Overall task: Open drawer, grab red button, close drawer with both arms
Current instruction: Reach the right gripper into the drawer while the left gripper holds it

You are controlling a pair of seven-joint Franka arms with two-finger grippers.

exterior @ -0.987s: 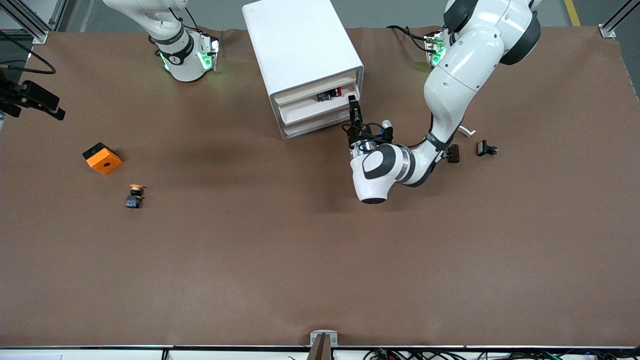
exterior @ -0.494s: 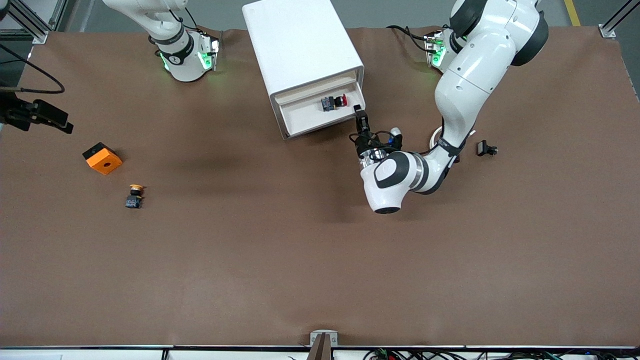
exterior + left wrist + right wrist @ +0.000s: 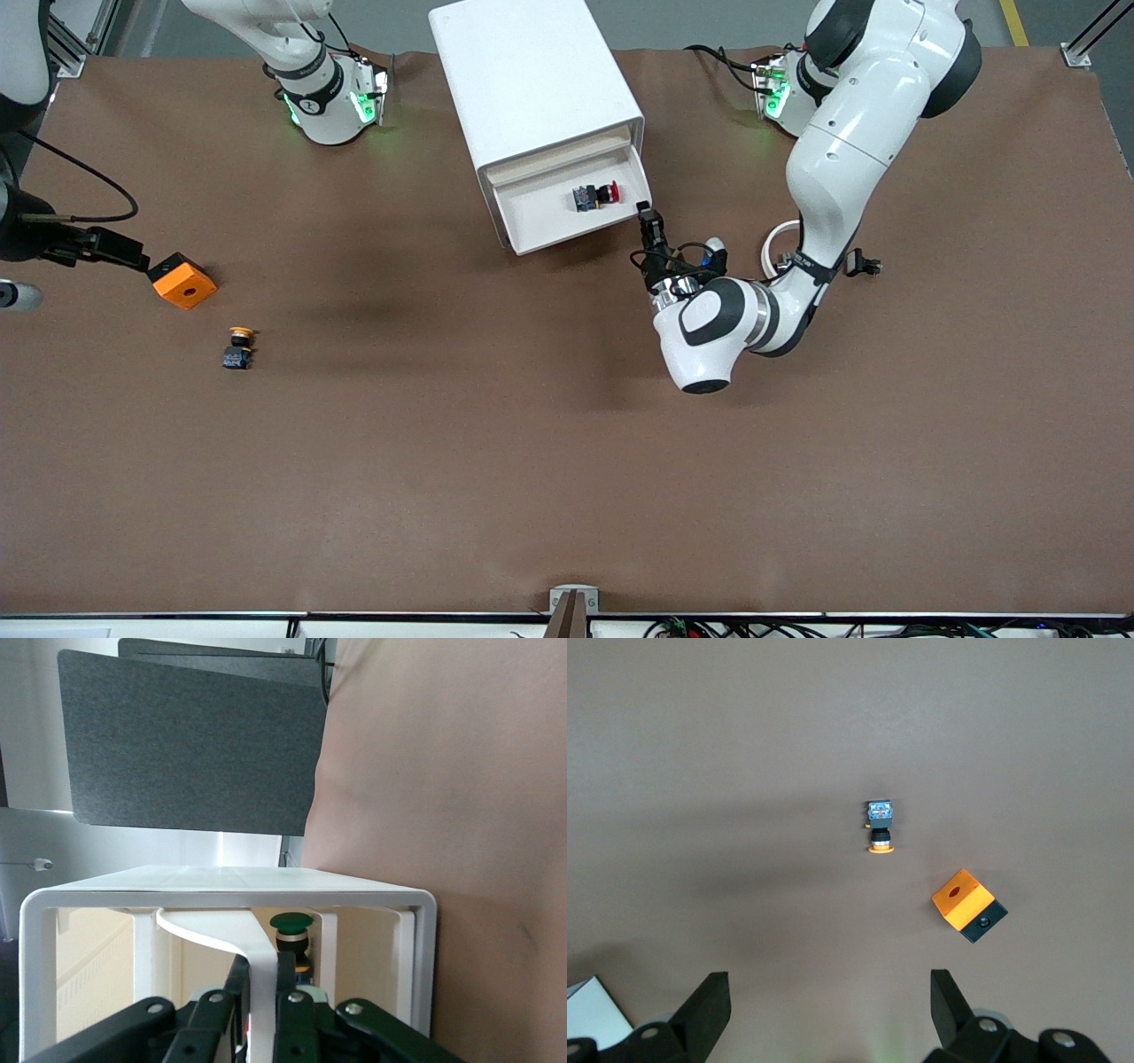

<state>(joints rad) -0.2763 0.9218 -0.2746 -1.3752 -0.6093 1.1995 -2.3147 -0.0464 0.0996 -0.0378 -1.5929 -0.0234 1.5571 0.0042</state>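
Note:
The white cabinet (image 3: 532, 80) stands near the robots' bases. Its drawer (image 3: 540, 213) is pulled out toward the front camera. The button (image 3: 595, 195), red cap on a black-and-blue body, lies on its side inside the drawer. My left gripper (image 3: 649, 217) is at the drawer's front corner toward the left arm's end. In the left wrist view this gripper (image 3: 261, 979) is shut on the drawer's thin white curved handle (image 3: 221, 935), with a green-capped button (image 3: 291, 930) just past it. My right gripper (image 3: 133, 255) hangs open high above the orange box, and the right wrist view shows nothing in the gripper (image 3: 828, 1005).
An orange box with a hole (image 3: 182, 281) (image 3: 970, 904) and a yellow-capped button (image 3: 237, 346) (image 3: 879, 826) lie toward the right arm's end. A small black part (image 3: 864, 263) and a white ring (image 3: 778, 244) lie beside the left arm's forearm.
The left gripper has drawn the drawer out toward the front camera, uncovering the red button. The right gripper has come down over the table, still high above the orange box.

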